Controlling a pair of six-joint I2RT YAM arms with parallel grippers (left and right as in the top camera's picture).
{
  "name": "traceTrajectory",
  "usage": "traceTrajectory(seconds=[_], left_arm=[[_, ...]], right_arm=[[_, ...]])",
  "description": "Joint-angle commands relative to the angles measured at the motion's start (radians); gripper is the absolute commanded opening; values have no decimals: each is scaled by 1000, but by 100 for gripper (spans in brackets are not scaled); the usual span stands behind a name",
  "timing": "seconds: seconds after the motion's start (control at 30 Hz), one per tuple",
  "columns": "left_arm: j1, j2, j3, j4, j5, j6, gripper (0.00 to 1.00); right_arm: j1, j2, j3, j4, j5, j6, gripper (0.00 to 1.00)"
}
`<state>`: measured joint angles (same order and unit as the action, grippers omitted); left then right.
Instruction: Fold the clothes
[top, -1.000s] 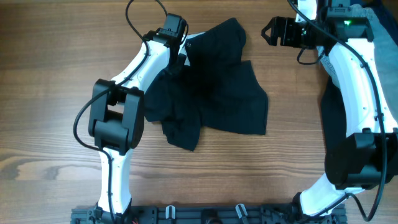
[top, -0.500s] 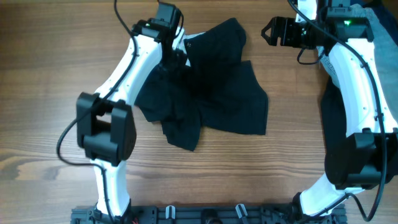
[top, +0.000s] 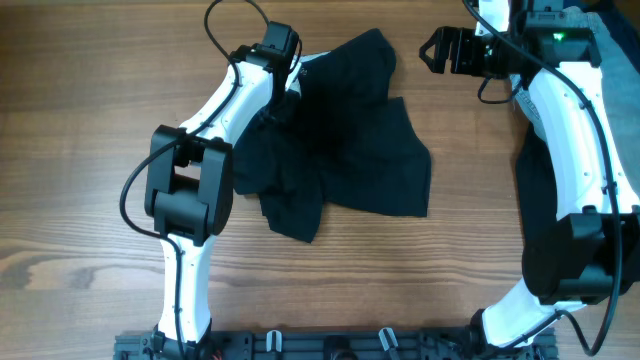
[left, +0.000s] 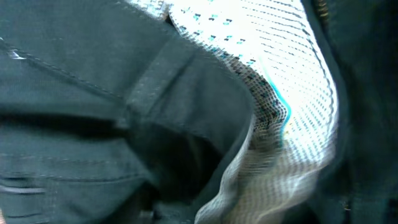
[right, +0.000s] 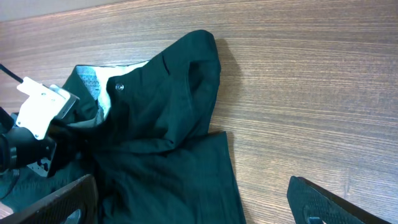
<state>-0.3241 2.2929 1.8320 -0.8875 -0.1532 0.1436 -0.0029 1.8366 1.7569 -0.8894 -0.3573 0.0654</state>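
The clothes, black shorts (top: 350, 150), lie crumpled in the middle of the wooden table, with one leg pointing to the far side. My left gripper (top: 284, 84) is pressed down into their far left corner at the waistband. The left wrist view is filled by black cloth (left: 93, 93) and the pale dotted lining (left: 292, 74); its fingers are hidden, so whether it grips cannot be told. My right gripper (top: 436, 50) hangs open over bare wood to the right of the shorts (right: 168, 124). Its jaws (right: 193, 202) stand wide with nothing between them.
Light-blue fabric (top: 608, 40) lies at the far right corner behind the right arm. A dark cloth (top: 532, 200) runs along the right side under that arm. Bare wood (top: 80, 120) shows to the left and in front of the shorts.
Half a second ago the left arm had swung up and to the left; it is now back on the waistband. The shorts lie much as before. The right arm has not moved.
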Motion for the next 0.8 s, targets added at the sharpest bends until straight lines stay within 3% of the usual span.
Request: traceTrajectory(seconds=[0.0,0.33,0.47,0.63,0.7,0.73,0.77], left_arm=[[8,3,1,5,-126,-33,4],[71,-186,55,2,-189,-92,4],[200,-251,55,29,-185,-209,4],[327,-251,55,127,-109,-209,4],[361,-251,55,213,-60,-209,15],[369,-251,55,249,-43,-209,35],[373,-251,55,289,-25,-208,68]], right_arm=[[3,-5,8,10,11,-13,99],[3,12,8,6,2,-10,95],[3,12,8,4,2,-11,95],[3,12,8,-4,2,-11,95],[3,12,8,-6,2,-12,95],[3,12,8,-7,2,-11,95],[3,12,8,-8,2,-12,95]])
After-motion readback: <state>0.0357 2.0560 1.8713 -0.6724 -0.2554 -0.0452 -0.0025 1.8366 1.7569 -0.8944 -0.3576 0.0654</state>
